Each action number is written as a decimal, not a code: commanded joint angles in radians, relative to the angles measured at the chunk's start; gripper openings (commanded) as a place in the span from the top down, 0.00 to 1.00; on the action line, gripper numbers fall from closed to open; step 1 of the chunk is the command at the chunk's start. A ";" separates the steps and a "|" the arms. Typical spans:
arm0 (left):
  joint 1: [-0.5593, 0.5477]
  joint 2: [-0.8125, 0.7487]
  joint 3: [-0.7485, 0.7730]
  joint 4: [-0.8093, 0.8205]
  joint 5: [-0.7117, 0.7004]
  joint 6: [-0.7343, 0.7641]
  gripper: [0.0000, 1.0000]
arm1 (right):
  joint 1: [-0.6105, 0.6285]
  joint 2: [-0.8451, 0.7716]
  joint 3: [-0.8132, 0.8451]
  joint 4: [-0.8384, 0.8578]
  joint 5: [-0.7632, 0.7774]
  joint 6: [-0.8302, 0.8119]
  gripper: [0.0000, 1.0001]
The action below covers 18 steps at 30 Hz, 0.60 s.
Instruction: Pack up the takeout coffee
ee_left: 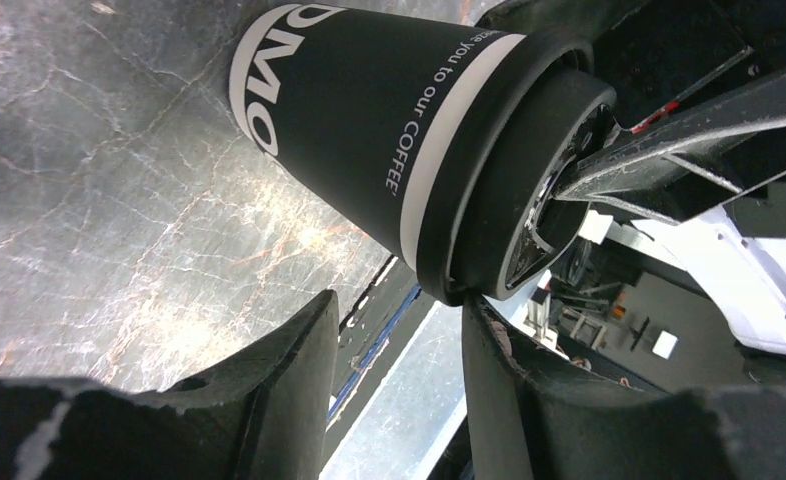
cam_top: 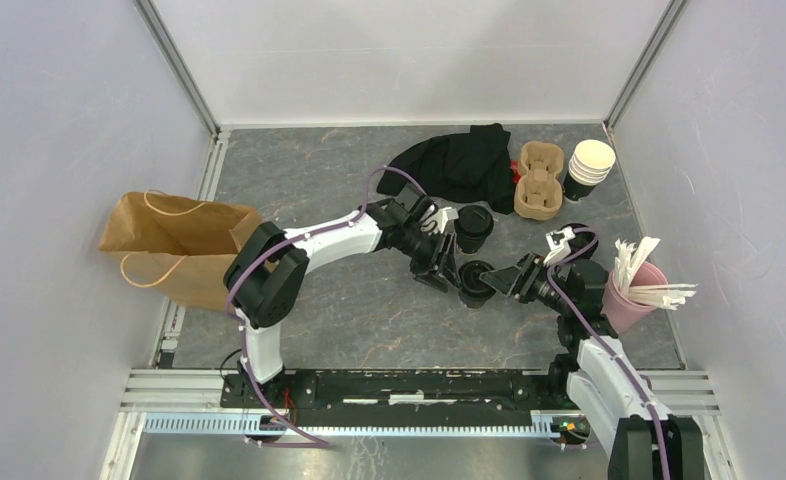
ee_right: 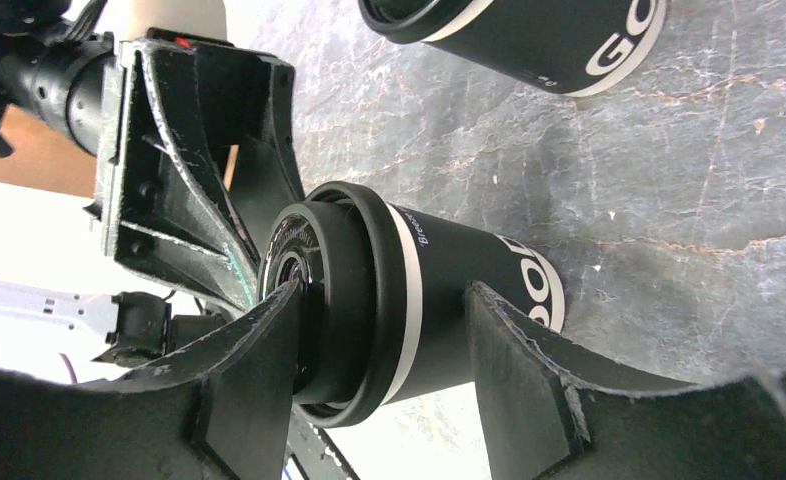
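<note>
Two takeout coffee cups, black with black sip lids, stand mid-table. The near cup (cam_top: pixel 476 285) (ee_left: pixel 369 110) (ee_right: pixel 439 260) sits between both grippers. My left gripper (cam_top: pixel 456 275) (ee_left: pixel 397 300) is open beside it with nothing between its fingers, and one fingertip touches the lid's rim. From the other side my right gripper (cam_top: pixel 504 280) (ee_right: pixel 384 290) is closed on the cup. It straddles the lidded top: one finger lies over the lid, the other alongside the cup's wall. The far cup (cam_top: pixel 474 225) (ee_right: pixel 529 35) stands free behind them.
A brown paper bag (cam_top: pixel 174 245) lies at the left. At the back are a black cloth (cam_top: pixel 459 160), a cardboard cup carrier (cam_top: pixel 539 180) and a stack of lidless cups (cam_top: pixel 589 165). A pink cup of stirrers (cam_top: pixel 634 285) stands by the right arm.
</note>
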 commanded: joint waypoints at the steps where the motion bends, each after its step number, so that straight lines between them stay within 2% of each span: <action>1: 0.017 0.153 -0.187 -0.121 -0.356 0.120 0.57 | -0.029 0.098 -0.126 -0.149 -0.002 -0.092 0.39; 3: 0.018 0.112 -0.172 -0.125 -0.365 0.126 0.57 | -0.030 0.098 -0.072 -0.183 -0.002 -0.117 0.38; 6: 0.018 0.076 -0.065 -0.186 -0.330 0.144 0.54 | -0.029 0.116 0.022 -0.232 -0.021 -0.135 0.36; 9: 0.018 0.029 0.042 -0.198 -0.265 0.128 0.46 | -0.029 0.144 0.087 -0.241 -0.071 -0.135 0.34; 13: 0.021 -0.020 0.151 -0.200 -0.181 0.099 0.33 | -0.030 0.167 0.188 -0.342 -0.097 -0.177 0.28; 16: 0.021 -0.046 0.179 -0.174 -0.125 0.072 0.25 | -0.029 0.172 0.253 -0.383 -0.109 -0.192 0.22; 18: 0.021 -0.051 0.180 -0.154 -0.092 0.050 0.23 | -0.029 0.173 0.281 -0.393 -0.122 -0.191 0.20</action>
